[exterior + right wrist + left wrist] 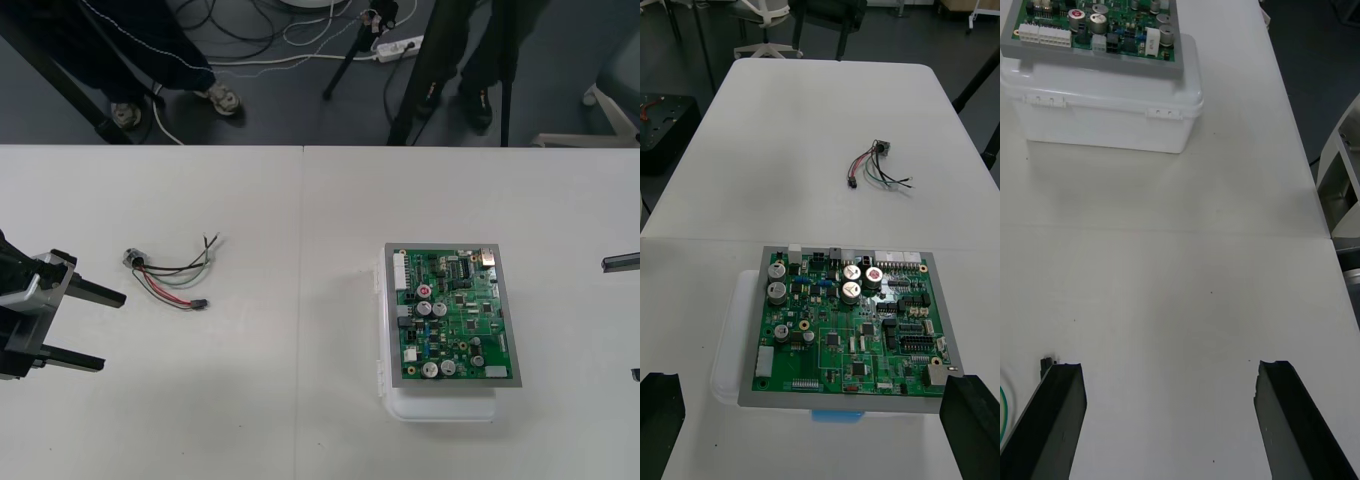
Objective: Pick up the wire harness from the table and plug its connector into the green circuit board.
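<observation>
The wire harness [170, 277] lies loose on the table's left half, its round metal socket [133, 259] at the far-left end and its small black plug [201, 302] nearer the middle. My left gripper [100, 328] waits open at the left edge, just short of the harness, with nothing between its fingers [1052, 420]; the plug [1046, 362] peeks past one fingertip. The green circuit board [452, 315] sits on its white base [440, 405] right of centre. My right gripper [630, 318] stands open at the right edge, facing the board [850, 322] with the harness [872, 169] beyond it.
A seam [302, 300] runs down the table between harness and board. Dark floor with cables and tripod legs [350, 55] lies past the far edge. The white base [1105, 105] stands tall above the tabletop.
</observation>
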Controlling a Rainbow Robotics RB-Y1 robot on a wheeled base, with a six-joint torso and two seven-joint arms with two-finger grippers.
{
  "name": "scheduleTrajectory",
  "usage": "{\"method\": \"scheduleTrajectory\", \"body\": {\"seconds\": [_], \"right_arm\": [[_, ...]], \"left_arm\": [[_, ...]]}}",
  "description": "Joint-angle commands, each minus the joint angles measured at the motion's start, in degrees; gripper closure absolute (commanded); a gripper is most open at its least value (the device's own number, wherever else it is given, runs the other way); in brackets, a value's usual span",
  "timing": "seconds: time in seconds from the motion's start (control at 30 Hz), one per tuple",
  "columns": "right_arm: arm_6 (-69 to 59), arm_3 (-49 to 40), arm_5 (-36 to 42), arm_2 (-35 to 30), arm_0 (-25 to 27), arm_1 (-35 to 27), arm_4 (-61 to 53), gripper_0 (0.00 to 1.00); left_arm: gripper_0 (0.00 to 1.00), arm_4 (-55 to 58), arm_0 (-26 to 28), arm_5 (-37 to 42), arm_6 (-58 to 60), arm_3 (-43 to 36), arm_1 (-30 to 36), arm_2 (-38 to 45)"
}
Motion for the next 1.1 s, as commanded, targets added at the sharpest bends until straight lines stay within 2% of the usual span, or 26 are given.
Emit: {"method": "scheduleTrajectory", "body": {"seconds": [0.03,1.1], "right_arm": [[-0.56,-0.74,-0.45,0.7,0.99,-2.34,0.21,0.0],[-0.56,-0.74,-0.45,0.7,0.99,-2.34,0.21,0.0]], "left_arm": [[0.34,-0.25,-1.74,-1.86,-2.39,-0.88,-0.59,-0.58],[0.34,-0.25,-1.74,-1.86,-2.39,-0.88,-0.59,-0.58]]}}
